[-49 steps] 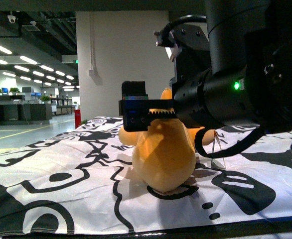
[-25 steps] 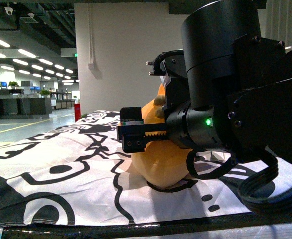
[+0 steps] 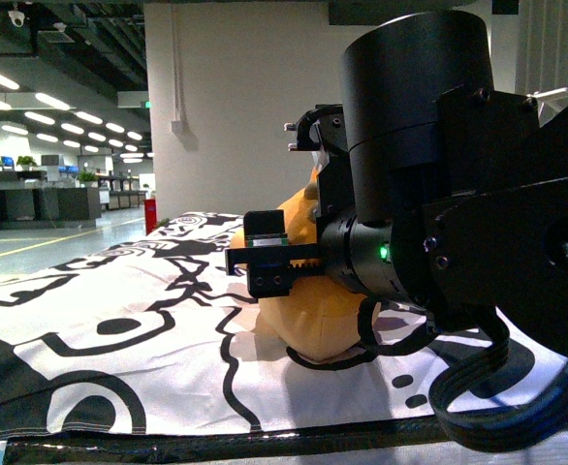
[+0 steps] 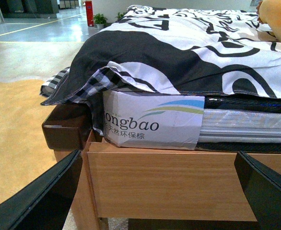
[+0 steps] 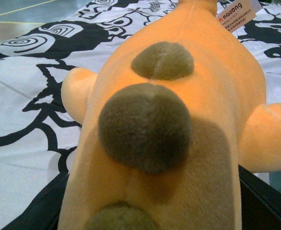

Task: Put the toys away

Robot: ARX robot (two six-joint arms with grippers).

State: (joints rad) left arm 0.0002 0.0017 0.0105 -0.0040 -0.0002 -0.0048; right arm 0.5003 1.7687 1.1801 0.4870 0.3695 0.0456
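both wide open: right gripper [image 5: 152, 206] astride the orange plush toy [image 3: 308, 320], left gripper [image 4: 157, 191] empty

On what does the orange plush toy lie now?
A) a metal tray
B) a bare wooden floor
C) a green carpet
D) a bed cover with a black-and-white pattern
D: the front view shows the plush toy resting on the black-and-white patterned cover.
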